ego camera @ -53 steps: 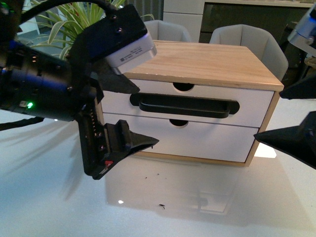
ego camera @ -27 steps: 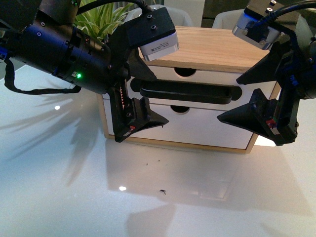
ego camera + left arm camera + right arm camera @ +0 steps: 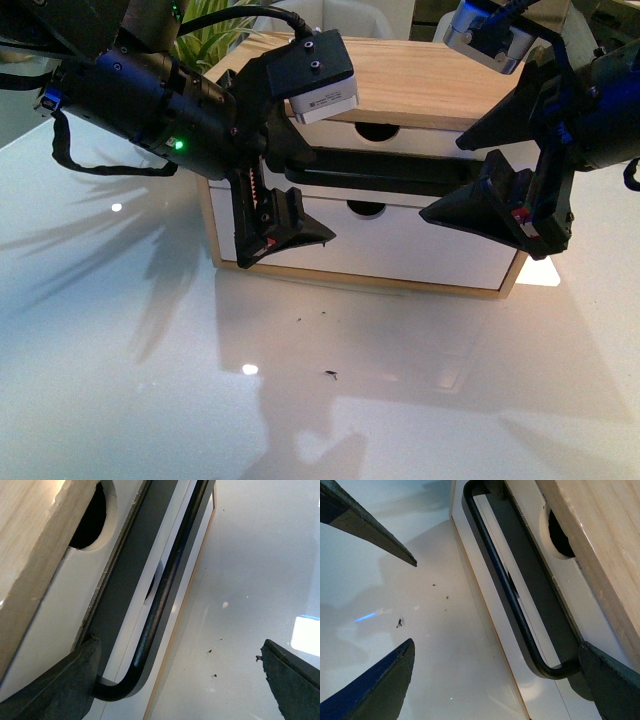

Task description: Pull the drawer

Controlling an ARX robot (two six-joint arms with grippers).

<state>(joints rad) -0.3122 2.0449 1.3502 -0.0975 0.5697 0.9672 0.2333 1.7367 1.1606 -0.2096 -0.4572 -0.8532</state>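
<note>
The drawer is the upper one of a small wood-topped cabinet, white-fronted with a long black bar handle in a dark recess. Its front looks level with the cabinet's face. My left gripper is open around the handle's left end, one finger above and one below. My right gripper is open at the handle's right end. In the left wrist view the handle's bent end lies close to one finger. In the right wrist view the other bend lies beside a finger.
Below is a plain white drawer front with only a notch. The cabinet stands on a glossy white table with a few dark specks. A green plant stands behind the left arm.
Both arms have closed in on the cabinet. The right gripper came in from the right edge to the handle's right end. The left gripper rose to the handle's left end.
</note>
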